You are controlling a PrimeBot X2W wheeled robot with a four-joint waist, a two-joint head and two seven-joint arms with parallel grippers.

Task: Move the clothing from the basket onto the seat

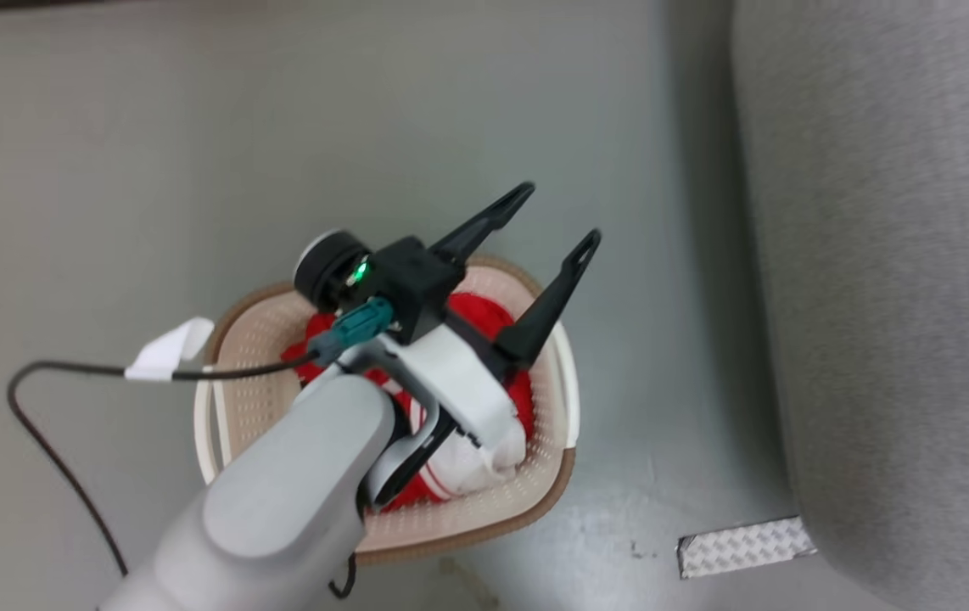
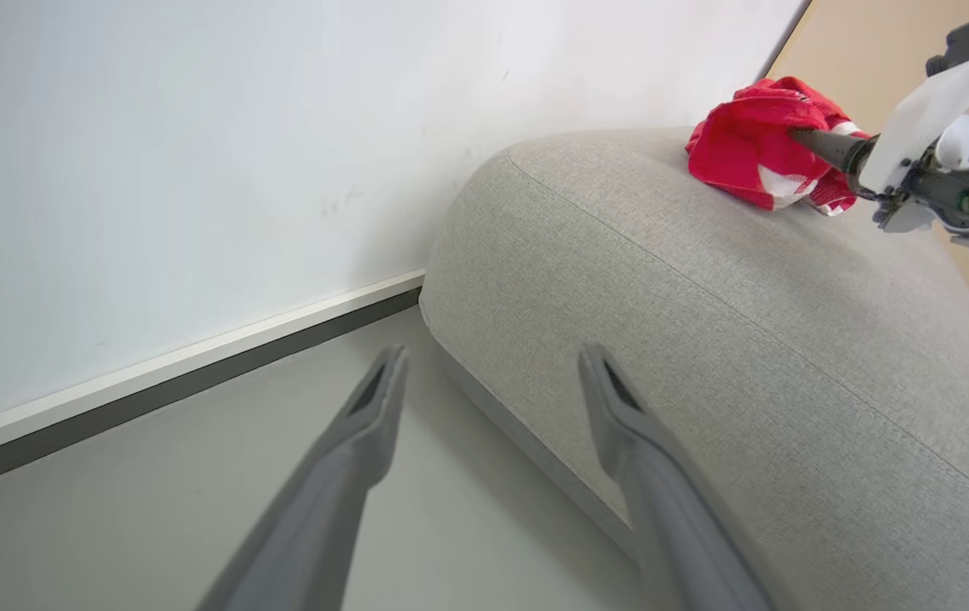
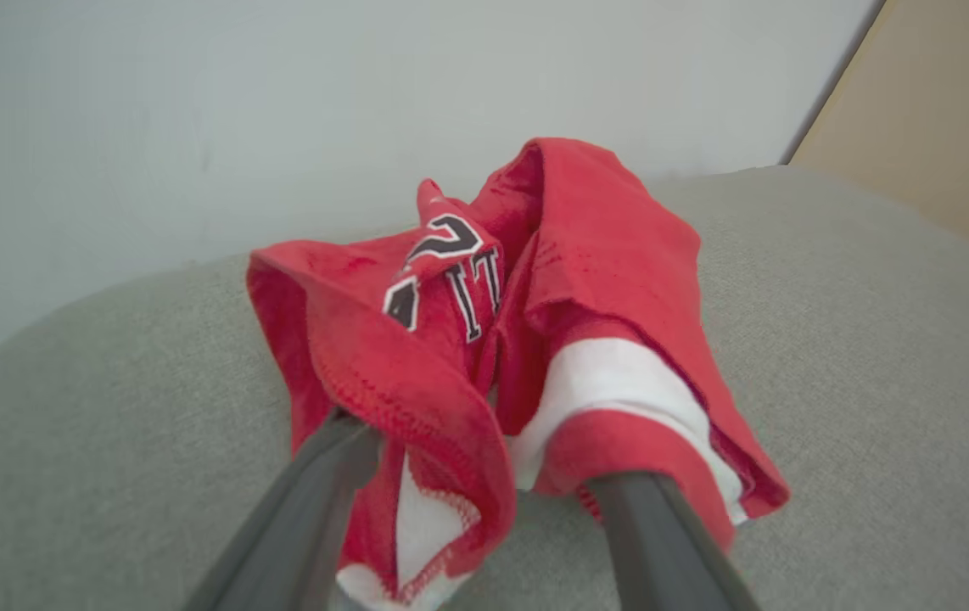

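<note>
The left gripper [image 1: 557,216] hangs above the cream-white oval plastic laundry basket with a brown ribbed rim [image 1: 484,528], its two long dark fingers spread wide with nothing between them. The basket stands on the grey floor [image 1: 111,170] beside the large light grey fabric sofa [image 1: 900,255] and holds bright red and white fabric clothing [image 1: 484,316]. On the sofa's rounded top lies a crumpled red garment with white panels and black-and-white lettering [image 3: 603,255]. The right gripper [image 2: 809,139] is at that garment with its fingers [image 3: 654,526] well apart, not clamped. The cloth is draped loosely over both tips and hides them. A black cable [image 1: 43,424] with a white tape tag [image 1: 166,348] runs along the left arm.
</note>
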